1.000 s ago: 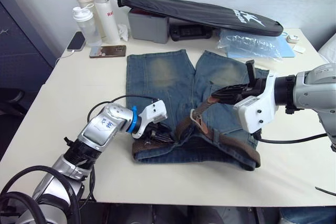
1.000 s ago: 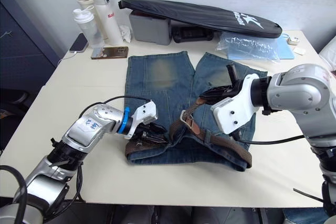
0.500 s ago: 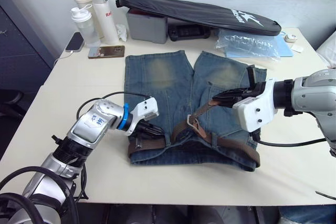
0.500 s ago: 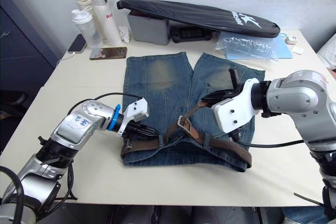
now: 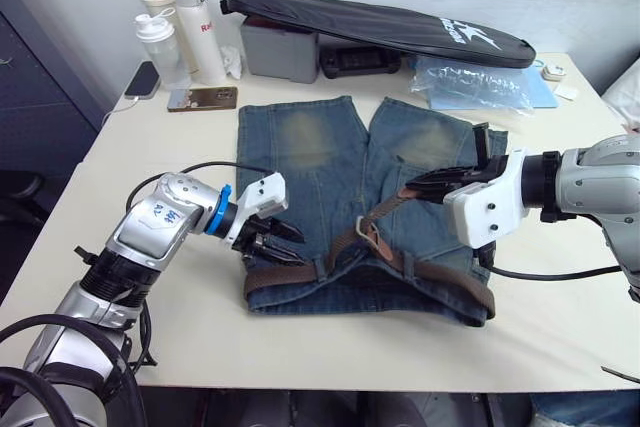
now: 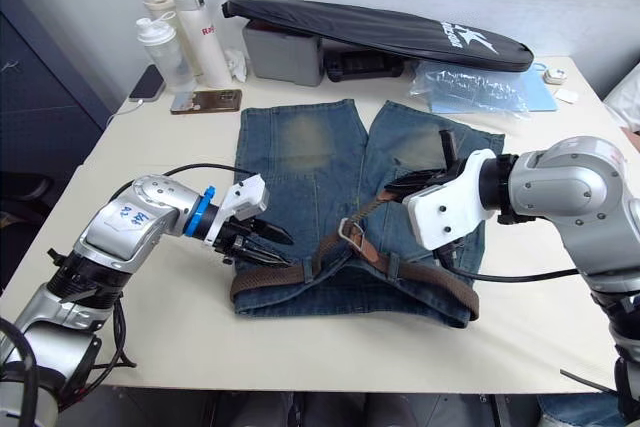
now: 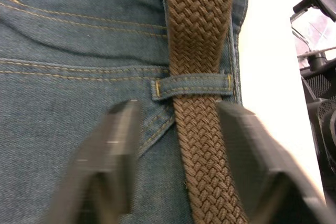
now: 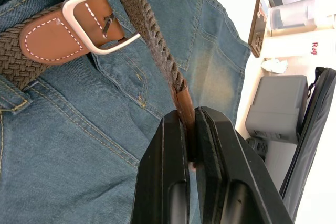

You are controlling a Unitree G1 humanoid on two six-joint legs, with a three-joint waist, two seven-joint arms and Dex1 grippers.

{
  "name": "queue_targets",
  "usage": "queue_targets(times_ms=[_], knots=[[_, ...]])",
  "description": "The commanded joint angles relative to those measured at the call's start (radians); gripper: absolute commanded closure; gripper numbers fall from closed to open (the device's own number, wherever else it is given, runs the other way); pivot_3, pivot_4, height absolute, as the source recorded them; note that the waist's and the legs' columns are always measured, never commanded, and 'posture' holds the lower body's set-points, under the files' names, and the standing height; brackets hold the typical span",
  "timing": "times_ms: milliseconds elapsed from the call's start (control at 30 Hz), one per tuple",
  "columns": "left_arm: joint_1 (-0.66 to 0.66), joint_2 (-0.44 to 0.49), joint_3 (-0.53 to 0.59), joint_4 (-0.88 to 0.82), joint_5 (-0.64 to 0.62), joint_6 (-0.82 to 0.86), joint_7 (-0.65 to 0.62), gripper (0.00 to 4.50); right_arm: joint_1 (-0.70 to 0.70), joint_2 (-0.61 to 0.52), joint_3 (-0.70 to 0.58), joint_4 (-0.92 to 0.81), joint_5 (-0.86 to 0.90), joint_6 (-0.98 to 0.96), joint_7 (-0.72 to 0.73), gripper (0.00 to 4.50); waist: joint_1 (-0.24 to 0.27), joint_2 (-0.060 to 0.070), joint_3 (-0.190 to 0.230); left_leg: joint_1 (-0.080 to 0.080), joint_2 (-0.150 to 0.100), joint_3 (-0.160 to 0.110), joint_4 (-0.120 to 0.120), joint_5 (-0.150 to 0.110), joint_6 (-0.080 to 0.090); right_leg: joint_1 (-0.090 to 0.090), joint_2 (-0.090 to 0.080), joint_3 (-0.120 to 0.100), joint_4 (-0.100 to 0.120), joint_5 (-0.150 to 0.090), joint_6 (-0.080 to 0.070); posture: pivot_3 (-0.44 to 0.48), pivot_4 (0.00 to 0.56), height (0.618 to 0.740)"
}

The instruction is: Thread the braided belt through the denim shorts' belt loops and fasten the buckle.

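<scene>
Since a second ago the left gripper [image 5: 283,244] has backed off the waistband toward the robot's left and now hovers with its fingers spread wide at the left end of the denim shorts [image 5: 330,162], holding nothing. Its wrist view looks down between the two open fingers [image 7: 113,153] at the braided belt [image 7: 197,103] where it passes under one of the belt loops [image 7: 193,86], the strap lying nearer one finger than the other. Over on the robot's right, the right gripper [image 5: 418,187] stays clamped on the belt's tan leather tip [image 8: 185,109], lifted above the shorts' right leg. From that tip the strap slants down through the buckle [image 8: 102,17], which sits near the middle of the waistband [image 6: 350,282]; the rest of the belt runs along the waistband to both sides. The shorts lie on the white table [image 5: 150,157].
</scene>
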Motion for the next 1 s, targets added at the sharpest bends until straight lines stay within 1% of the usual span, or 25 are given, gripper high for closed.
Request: queue_targets(times_ms=[33, 100, 233, 333, 400, 433, 667, 800, 1000], knots=[[-0.055, -0.063, 0.078, 0.022, -0.04, 0.04, 0.069, 1.25, -0.003, 0.008, -0.034, -0.046, 0.011, 0.015, -0.02, 4.5, 0.005, 0.0, 0.0, -0.001, 0.0, -0.001, 0.001, 0.0, 0.0, 0.0, 0.0, 0.0, 0.001, 0.0, 0.0, 0.0, 0.15, 0.74], [-0.055, -0.078, 0.061, 0.027, -0.014, 0.029, 0.086, 1.25, -0.001, 0.008, -0.034, -0.054, 0.011, 0.023, -0.021, 4.5, 0.002, -0.001, 0.0, -0.001, -0.001, -0.001, 0.002, 0.0, 0.001, 0.0, -0.001, -0.001, 0.001, 0.0, 0.0, 0.0, 0.15, 0.74], [-0.026, -0.107, -0.005, -0.004, 0.016, 0.021, 0.107, 2.39, 0.002, 0.008, -0.036, -0.065, 0.013, 0.036, -0.022, 4.5, -0.001, 0.0, 0.0, -0.001, -0.001, 0.0, 0.001, 0.0, 0.001, 0.0, 0.0, 0.0, 0.001, 0.0, 0.0, 0.0, 0.15, 0.74], [-0.013, -0.11, -0.046, -0.005, 0.051, -0.008, 0.114, 3.4, 0.003, 0.006, -0.038, -0.071, 0.015, 0.042, -0.02, 4.5, -0.001, 0.0, 0.0, 0.0, -0.001, 0.0, 0.002, 0.0, 0.001, 0.0, 0.001, 0.0, 0.002, 0.0, 0.0, 0.0, 0.15, 0.74], [-0.011, -0.112, -0.067, 0.016, 0.084, -0.032, 0.128, 4.32, 0.004, 0.004, -0.04, -0.074, 0.016, 0.045, -0.019, 4.5, 0.0, 0.0, 0.0, -0.001, 0.0, 0.0, 0.002, 0.0, 0.001, 0.0, 0.001, 0.0, 0.002, 0.0, 0.0, 0.0, 0.15, 0.74], [-0.011, -0.118, -0.084, 0.03, 0.105, -0.046, 0.141, 4.48, 0.003, 0.003, -0.041, -0.076, 0.017, 0.046, -0.019, 4.5, 0.0, 0.0, 0.0, 0.0, 0.0, 0.0, 0.003, 0.0, 0.001, 0.0, 0.001, 0.0, 0.002, 0.0, 0.0, 0.0, 0.15, 0.74], [0.006, -0.136, -0.178, 0.084, 0.237, -0.161, 0.179, 4.48, -0.03, -0.002, -0.041, -0.066, 0.006, 0.002, -0.016, 4.5, 0.001, 0.0, 0.0, 0.0, -0.001, 0.0, 0.002, 0.0, 0.001, 0.0, 0.001, 0.0, 0.002, 0.0, 0.0, 0.0, 0.15, 0.74], [0.019, -0.143, -0.212, 0.09, 0.276, -0.203, 0.168, 4.48, -0.101, -0.014, -0.029, -0.021, -0.006, -0.072, 0.01, 4.5, 0.001, 0.002, -0.001, 0.0, -0.001, 0.0, 0.003, 0.0, 0.001, 0.0, 0.001, 0.001, 0.002, 0.0, 0.0, 0.0, 0.15, 0.74], [0.031, -0.141, -0.228, 0.117, 0.311, -0.244, 0.15, 4.48, -0.221, -0.061, -0.023, 0.114, -0.028, -0.24, 0.07, 4.5, 0.002, 0.002, -0.001, 0.0, -0.001, 0.0, 0.004, -0.001, 0.002, 0.001, 0.0, 0.001, 0.002, 0.0, 0.0, 0.0, 0.15, 0.74]])
